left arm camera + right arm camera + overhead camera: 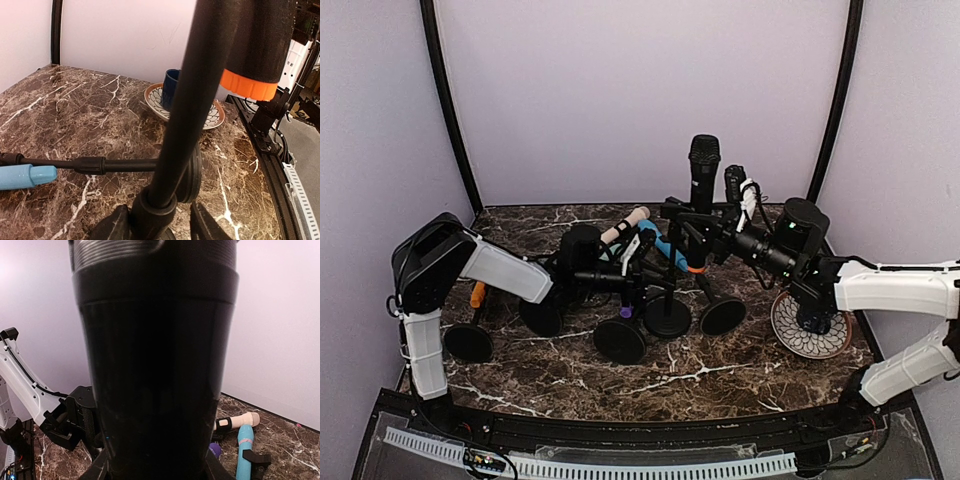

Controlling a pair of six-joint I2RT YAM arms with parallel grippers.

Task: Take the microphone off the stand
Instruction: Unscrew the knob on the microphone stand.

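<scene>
**A:** Where is the microphone (pixel 703 170)?

**B:** Upright, toward the back of the counter (pixel 740 370), above the round base of its stand (pixel 667 317). It is black, with an orange ring (pixel 248 85) at its lower end. In the left wrist view that end hangs just beside the stand's slanting pole.

**A:** Is it seated in the clip?

**B:** I cannot tell; the clip is hidden.

**A:** What about the right claw (pixel 157 467)?

**B:** It is closed on the microphone. In its own camera the black body fills the frame, with a finger pressed against each side at the bottom edge.

**A:** And the left claw (pixel 160 224)?

**B:** It sits low on the stand, with one finger on each side of the collar on the pole. One finger looks to be against the collar, and a sliver of gap shows beside the other. I cannot tell whether it is truly clamped.

**A:** Anything else around?

**B:** A light-blue microphone (pixel 25 176) lies beside a horizontal black rod, with a cream microphone (pixel 240 420) near it. More round stand bases sit toward the front. On the right side there is a patterned plate (pixel 216 116) with a dark blue cup (pixel 170 87) on it. In the overhead view the plate lies under the right arm.
</scene>
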